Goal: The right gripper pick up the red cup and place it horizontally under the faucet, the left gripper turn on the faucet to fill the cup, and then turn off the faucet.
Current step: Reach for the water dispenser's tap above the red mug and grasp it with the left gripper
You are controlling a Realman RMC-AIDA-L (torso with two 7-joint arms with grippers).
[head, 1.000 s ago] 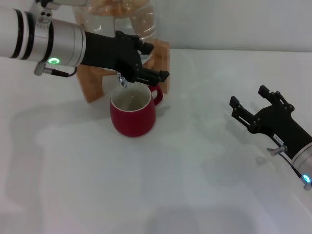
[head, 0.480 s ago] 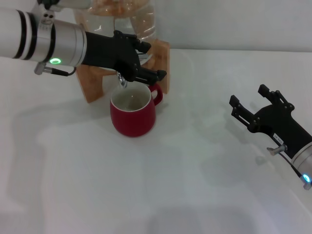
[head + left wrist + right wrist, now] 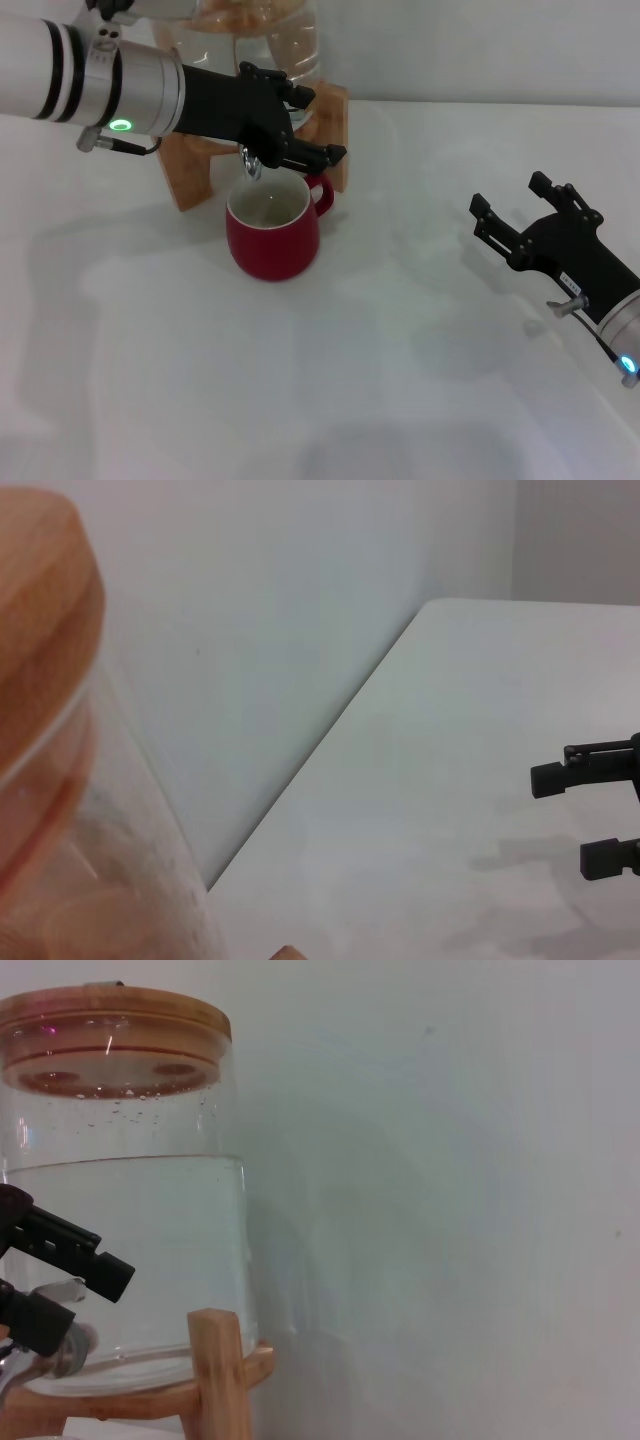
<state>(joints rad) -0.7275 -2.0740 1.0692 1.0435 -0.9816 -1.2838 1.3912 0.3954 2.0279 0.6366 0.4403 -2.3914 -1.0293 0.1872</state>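
- Reaching at the faucet [image 3: 251, 163], your left gripper [image 3: 300, 130] straddles its lever, fingers spread; grip unconfirmed
- red cup [image 3: 272, 230] sits upright directly beneath the spout; right gripper [image 3: 522, 210] parked well apart, released

left gripper [image 3: 300, 125] crowding faucet [image 3: 250, 166] above red cup [image 3: 272, 230], open table [image 3: 400, 350] elsewhere

Head view downward over table [image 3: 400, 380]; wrist views share jug [image 3: 120, 1210].
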